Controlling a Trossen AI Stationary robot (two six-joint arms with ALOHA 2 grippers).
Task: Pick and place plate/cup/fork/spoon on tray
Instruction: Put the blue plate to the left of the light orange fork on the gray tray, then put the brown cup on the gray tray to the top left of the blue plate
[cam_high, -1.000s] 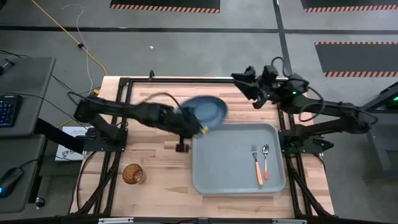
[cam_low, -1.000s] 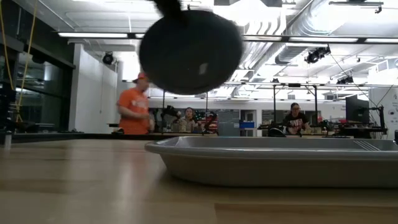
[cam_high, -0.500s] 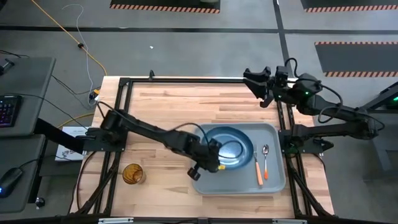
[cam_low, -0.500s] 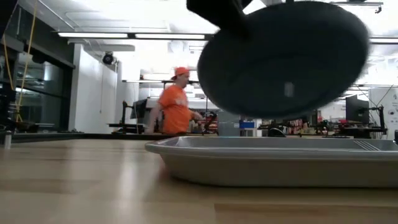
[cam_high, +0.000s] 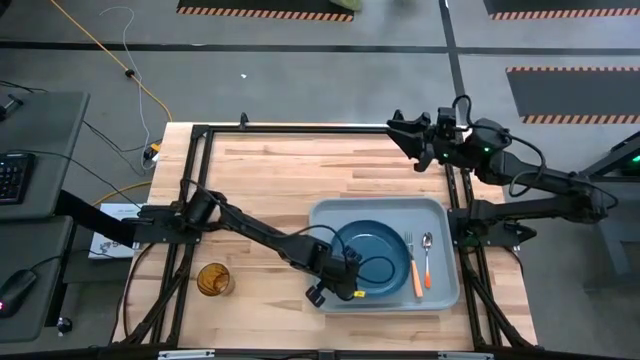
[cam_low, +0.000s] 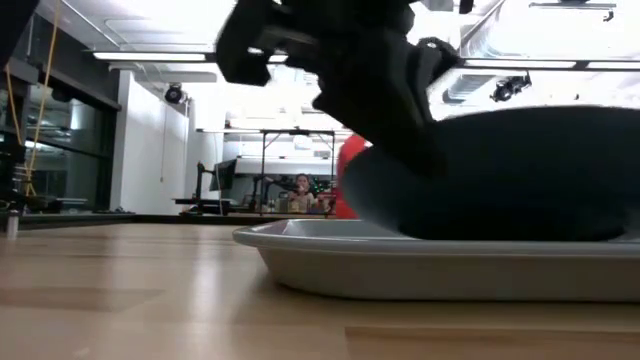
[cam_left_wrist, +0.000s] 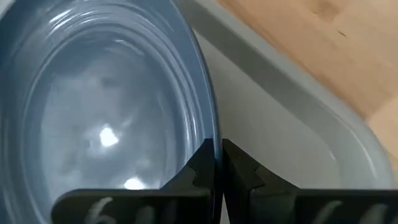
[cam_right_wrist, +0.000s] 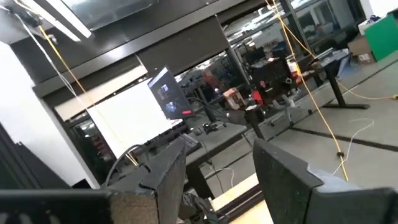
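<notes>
The dark teal-blue plate (cam_high: 372, 250) is low inside the pale grey-blue tray (cam_high: 440, 212), in its left half. My left gripper (cam_high: 345, 274) is shut on the plate's near-left rim. The low view shows the plate (cam_low: 520, 180) just above the tray's rim (cam_low: 400, 262), with my left gripper (cam_low: 370, 90) above it. The orange-handled fork (cam_high: 413, 268) and the silver spoon (cam_high: 427, 255) lie in the tray's right part. The amber cup (cam_high: 213, 280) stands on the table near the front left. My right gripper (cam_high: 400, 130) is open and empty, raised over the table's far right corner. My left gripper pinches the plate's raised rim (cam_left_wrist: 213, 134) between its two fingers, one finger (cam_left_wrist: 200, 167) on the inner side and one on the outer side. The fingers come from the table's near left, slanting down. The plate sits nearly level in the tray; the tray's rim hides whether it rests on the floor.
The tray's near-left wall (cam_left_wrist: 292, 112) runs close beside the held rim. People stand in the room beyond the table (cam_low: 300, 185). Bare wood table lies left of the tray (cam_high: 250, 190) and around the cup.
My left gripper has carried the plate from above the tray's far-left corner toward the table's near right and down into the tray, next to the fork. The plate has gone from tilted and high to nearly level and low. The gripper stays shut on the rim.
</notes>
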